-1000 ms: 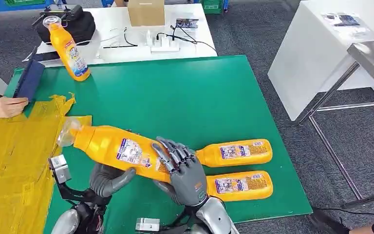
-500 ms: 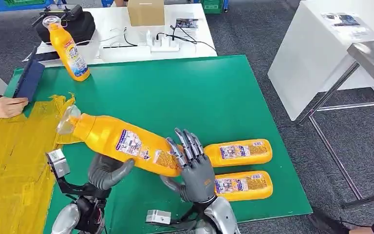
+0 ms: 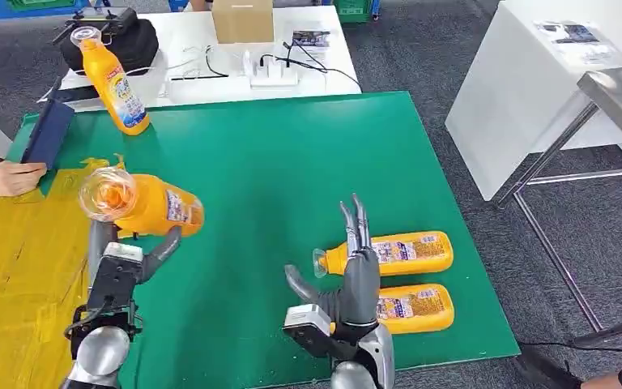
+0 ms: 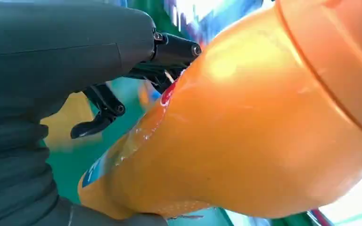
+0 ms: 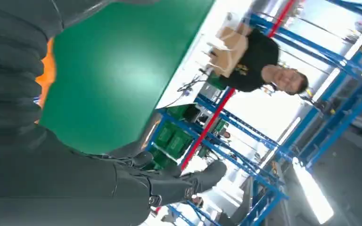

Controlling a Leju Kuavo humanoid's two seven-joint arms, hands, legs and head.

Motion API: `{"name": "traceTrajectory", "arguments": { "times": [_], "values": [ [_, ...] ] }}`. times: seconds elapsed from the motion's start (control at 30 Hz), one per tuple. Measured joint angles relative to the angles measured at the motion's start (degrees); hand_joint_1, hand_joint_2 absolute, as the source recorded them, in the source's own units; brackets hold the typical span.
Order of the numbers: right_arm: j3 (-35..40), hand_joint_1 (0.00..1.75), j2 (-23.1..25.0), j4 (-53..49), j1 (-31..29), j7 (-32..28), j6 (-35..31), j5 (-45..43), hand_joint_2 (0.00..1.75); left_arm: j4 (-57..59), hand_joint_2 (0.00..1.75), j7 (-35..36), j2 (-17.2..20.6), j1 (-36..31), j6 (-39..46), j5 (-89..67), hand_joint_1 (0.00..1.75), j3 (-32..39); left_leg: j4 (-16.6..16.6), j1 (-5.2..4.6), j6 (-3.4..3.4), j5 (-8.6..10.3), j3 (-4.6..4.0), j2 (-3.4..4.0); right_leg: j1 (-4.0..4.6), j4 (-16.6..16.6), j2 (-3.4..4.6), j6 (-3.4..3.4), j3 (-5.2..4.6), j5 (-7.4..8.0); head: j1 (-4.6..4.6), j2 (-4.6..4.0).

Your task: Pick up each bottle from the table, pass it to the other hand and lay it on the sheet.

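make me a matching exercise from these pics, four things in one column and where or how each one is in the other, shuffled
Things:
1. left hand
2. right hand
3. standing bottle
4. yellow sheet

Places or states:
A. upright near the far left corner of the green mat
B. holding an orange bottle above the mat's left part
C. spread over the left end of the table
D. empty, fingers apart, beside the two lying bottles

Pairs: 1-B, 2-D, 3-A, 4-C
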Motion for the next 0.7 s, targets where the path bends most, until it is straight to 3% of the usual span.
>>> {"name": "traceTrajectory", "arguments": {
  "times": [0.27,0.43,0.7],
  "values": [
    [0.9,0.0,-3.9,-7.5,0.6,3.9,1.2,0.9,1.75,7.4,1.75,17.7,7.0,-3.9,6.9,-50.0,1.75,3.7,0.0,0.0,-0.01,0.0,0.02,0.05,0.01,0.0,0.02,-0.02,-0.01,0.0,0.0,0.0],
    [-1.2,0.0,-5.9,-10.5,0.7,5.1,3.9,-0.1,1.75,13.4,1.75,21.0,11.2,-4.8,5.0,-54.5,1.75,4.9,0.0,0.03,0.0,0.01,0.04,0.09,0.0,0.0,0.01,-0.02,-0.09,0.01,0.0,0.0],
    [-2.2,0.0,-7.0,-12.0,0.7,7.0,5.9,1.3,1.75,16.4,1.75,22.0,13.0,-5.2,2.2,-54.6,1.75,4.9,0.0,0.01,0.0,-0.01,0.0,0.05,-0.01,0.0,0.01,-0.01,-0.01,-0.01,0.0,0.0]
  ]
}}
